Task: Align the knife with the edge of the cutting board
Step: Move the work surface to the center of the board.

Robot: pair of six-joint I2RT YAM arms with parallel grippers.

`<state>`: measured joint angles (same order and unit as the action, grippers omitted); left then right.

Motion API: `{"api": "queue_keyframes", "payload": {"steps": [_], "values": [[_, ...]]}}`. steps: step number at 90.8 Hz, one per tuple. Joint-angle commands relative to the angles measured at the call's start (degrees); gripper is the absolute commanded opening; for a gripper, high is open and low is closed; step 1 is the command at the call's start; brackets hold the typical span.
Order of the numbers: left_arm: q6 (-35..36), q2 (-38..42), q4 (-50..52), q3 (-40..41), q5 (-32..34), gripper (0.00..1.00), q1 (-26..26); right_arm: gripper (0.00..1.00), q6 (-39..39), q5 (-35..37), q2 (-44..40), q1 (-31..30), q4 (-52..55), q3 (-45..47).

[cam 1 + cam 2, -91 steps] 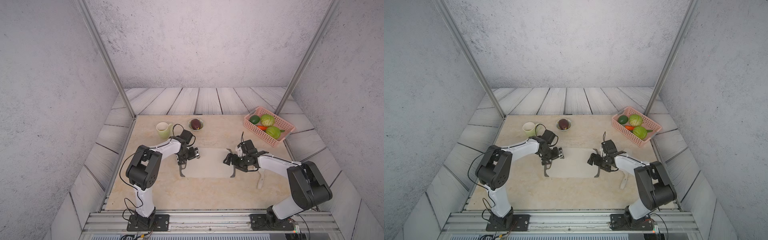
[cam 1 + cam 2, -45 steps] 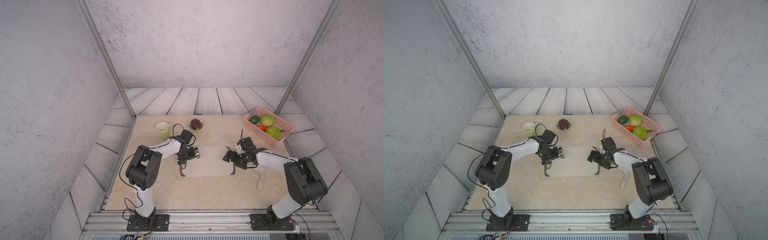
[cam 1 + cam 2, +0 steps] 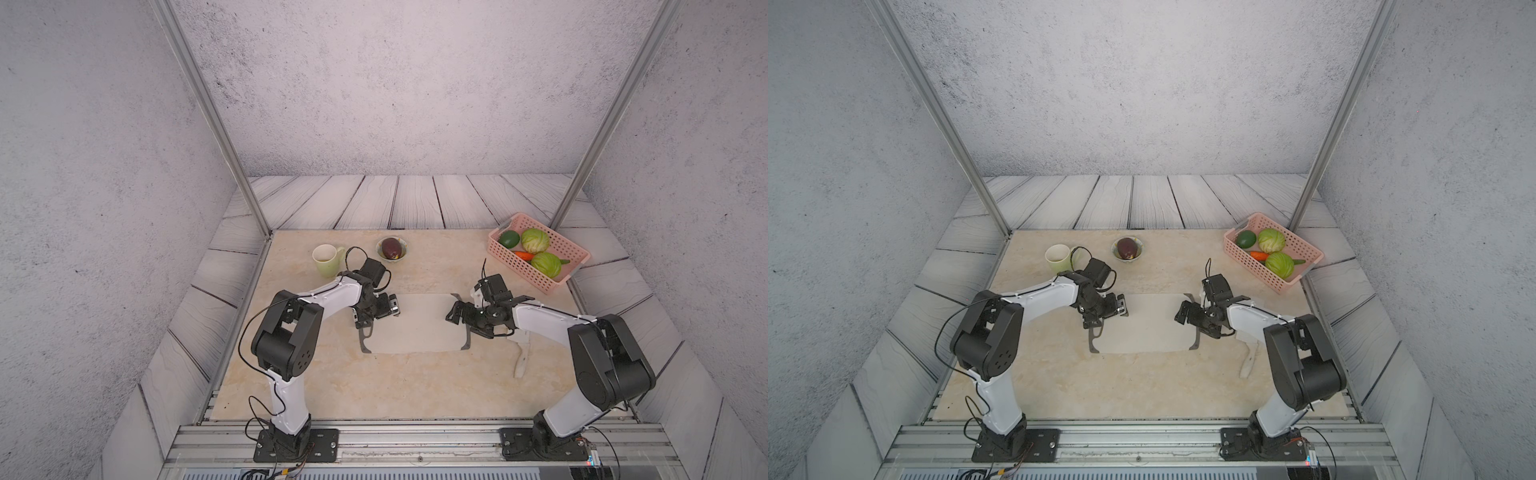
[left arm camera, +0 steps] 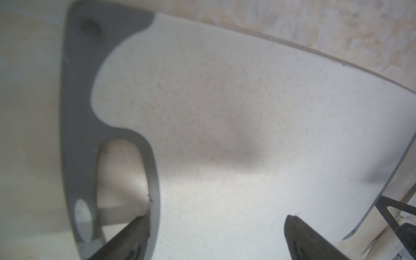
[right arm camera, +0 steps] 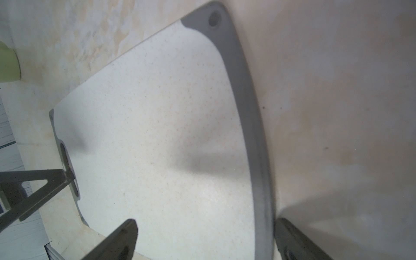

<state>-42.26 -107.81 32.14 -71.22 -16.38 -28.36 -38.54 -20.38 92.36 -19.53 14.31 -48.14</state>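
The pale cutting board [image 3: 415, 326] [image 3: 1144, 328] lies flat mid-table, with a dark trim at each short end. My left gripper [image 3: 370, 322] [image 4: 216, 225] is open at the left end. One finger [image 4: 132, 238] sits by the oval handle slot [image 4: 121, 175] and the other stands over the board. My right gripper [image 3: 471, 322] [image 5: 204, 227] is open and straddles the right trim [image 5: 249, 117]. The off-white knife [image 3: 520, 353] [image 3: 1248, 357] lies on the table right of the board, handle toward the front and slanted. My right arm hides part of its blade.
A pale green mug [image 3: 326, 258] and a small bowl [image 3: 379, 251] holding a dark fruit stand behind the board's left end. A pink basket [image 3: 521, 270] of vegetables sits at the back right. Metal posts rise at both back corners.
My right gripper has shifted slightly toward the back and inward along the board's right end. The board has shifted slightly toward the back; the left arm and the knife have stayed put.
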Motion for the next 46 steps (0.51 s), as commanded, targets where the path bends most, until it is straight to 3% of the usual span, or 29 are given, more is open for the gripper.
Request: {"api": "queue_keyframes", "payload": {"steps": [1,46], "values": [[1.2,0.6,-0.5,-1.8,-1.5,0.98,-0.3,0.99,-0.7,-0.1,0.7,-0.2,2.1,2.1],[1.4,0.2,0.2,-2.2,-0.4,0.98,-0.2,0.99,-0.8,1.3,-1.1,-0.3,3.7,2.6]]}}
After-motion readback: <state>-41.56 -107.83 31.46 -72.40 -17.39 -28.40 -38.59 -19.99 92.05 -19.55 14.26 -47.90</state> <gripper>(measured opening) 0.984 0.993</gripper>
